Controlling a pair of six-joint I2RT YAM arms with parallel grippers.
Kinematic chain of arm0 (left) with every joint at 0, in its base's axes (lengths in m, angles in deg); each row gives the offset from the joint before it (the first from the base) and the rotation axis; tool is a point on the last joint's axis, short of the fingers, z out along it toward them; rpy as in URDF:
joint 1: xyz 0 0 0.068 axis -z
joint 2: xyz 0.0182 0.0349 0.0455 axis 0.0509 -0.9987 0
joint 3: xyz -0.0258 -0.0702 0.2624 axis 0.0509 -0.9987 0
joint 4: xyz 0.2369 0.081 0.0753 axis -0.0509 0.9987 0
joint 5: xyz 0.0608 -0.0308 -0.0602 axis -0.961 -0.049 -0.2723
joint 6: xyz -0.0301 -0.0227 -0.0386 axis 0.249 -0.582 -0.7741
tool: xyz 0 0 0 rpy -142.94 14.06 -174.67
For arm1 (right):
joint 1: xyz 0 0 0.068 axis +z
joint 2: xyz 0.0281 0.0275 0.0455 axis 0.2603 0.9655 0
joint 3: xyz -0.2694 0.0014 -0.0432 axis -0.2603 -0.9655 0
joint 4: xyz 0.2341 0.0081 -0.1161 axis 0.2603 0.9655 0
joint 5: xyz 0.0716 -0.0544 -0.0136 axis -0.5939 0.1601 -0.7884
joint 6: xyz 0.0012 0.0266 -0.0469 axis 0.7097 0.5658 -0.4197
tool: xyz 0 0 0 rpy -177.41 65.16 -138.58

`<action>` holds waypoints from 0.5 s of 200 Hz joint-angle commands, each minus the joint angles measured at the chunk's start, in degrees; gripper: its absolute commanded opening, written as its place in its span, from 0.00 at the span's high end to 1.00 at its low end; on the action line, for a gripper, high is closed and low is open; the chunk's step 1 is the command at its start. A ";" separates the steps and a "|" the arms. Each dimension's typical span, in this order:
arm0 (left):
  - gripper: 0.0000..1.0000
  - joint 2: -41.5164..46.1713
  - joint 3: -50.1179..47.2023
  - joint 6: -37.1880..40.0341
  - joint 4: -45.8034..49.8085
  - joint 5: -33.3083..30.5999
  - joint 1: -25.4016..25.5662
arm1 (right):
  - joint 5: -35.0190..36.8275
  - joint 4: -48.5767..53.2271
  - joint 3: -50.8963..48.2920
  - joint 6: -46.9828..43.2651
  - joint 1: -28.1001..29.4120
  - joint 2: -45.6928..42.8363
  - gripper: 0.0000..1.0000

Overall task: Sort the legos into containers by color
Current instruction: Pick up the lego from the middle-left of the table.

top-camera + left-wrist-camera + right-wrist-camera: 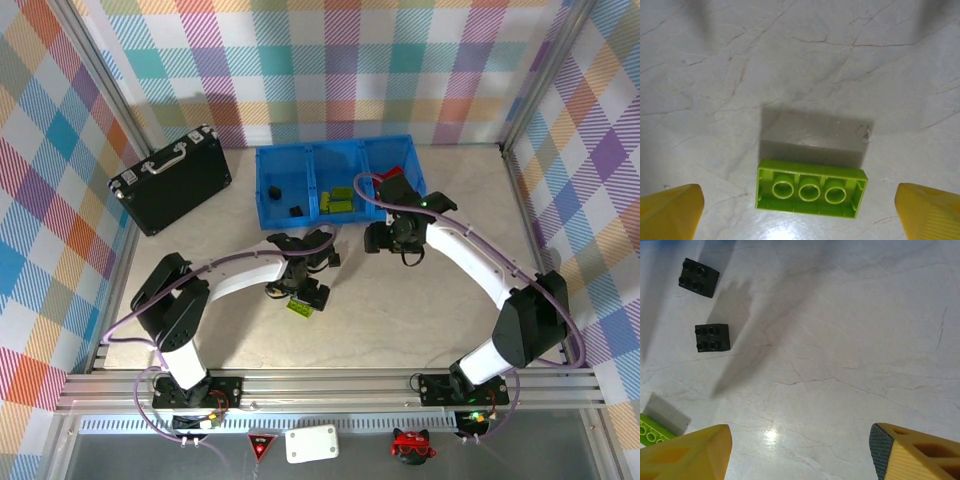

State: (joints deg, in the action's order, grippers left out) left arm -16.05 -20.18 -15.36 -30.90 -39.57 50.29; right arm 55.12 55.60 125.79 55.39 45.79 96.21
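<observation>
While the left gripper (800, 218) stood with its yellow fingertips (671, 211) spread wide and holding nothing, a lime-green brick (810, 189) lay on the table between them, studs down and its three hollow tubes facing up, touching neither finger. In the top view that brick (298, 307) sat on the near side of the blue tray (335, 149), well apart from it and roughly in front of its left and middle compartments. The right gripper (800, 456) was likewise open and empty, hovering over bare tabletop just in front of the tray's right compartment. Two black bricks (699, 277) (713, 337) lay loose on the table in its wrist view, with a corner of a lime brick (651, 431) at the edge. Inside the tray, black pieces (297, 210) lay in the left compartment, green ones (340, 200) in the middle and a red one (390, 172) in the right. I judged the sorting well along but unfinished. The main risk lay in the grasp: if one finger met the inverted brick first, it would probably skid or twist on the smooth marbled surface and slip out of the closing jaws. The two arms also worked close together in front of the tray, so a carry to the middle compartment could bring the wrists into contact.
</observation>
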 commanded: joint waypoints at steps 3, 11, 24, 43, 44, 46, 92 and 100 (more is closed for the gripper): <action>0.06 -1.93 1.52 3.17 2.36 -0.41 1.01 | 1.56 -0.20 -1.06 0.95 -0.46 -2.58 0.26; 0.06 -2.37 1.26 3.44 2.23 -0.53 0.97 | 1.74 -0.03 -1.26 1.00 -0.47 -2.77 0.26; 0.07 -3.35 1.15 3.82 2.48 -0.90 0.99 | 1.92 0.16 -1.66 1.03 -0.46 -3.11 0.26; 0.08 -5.20 1.43 3.85 3.49 -1.43 0.97 | 2.10 0.07 -2.25 1.04 -0.50 -3.47 0.26; 0.08 -5.28 1.42 3.85 3.47 -1.43 0.97 | 2.12 0.07 -2.31 1.06 -0.48 -3.44 0.26; 0.08 -5.39 1.36 3.78 3.43 -1.50 0.96 | 2.14 0.07 -2.32 1.01 -0.47 -3.47 0.26; 0.13 -6.25 -0.02 3.72 2.50 1.35 0.99 | 2.10 0.42 -2.60 1.34 -0.47 -3.13 0.26; 0.15 -6.16 -0.24 3.60 2.33 1.53 0.97 | 1.90 0.49 -2.56 1.41 -0.50 -3.13 0.26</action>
State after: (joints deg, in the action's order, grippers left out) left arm -21.88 -19.68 -12.45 -29.81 -39.38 50.54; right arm 56.62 55.54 123.63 55.78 45.72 93.98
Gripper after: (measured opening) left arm 0.868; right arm 0.740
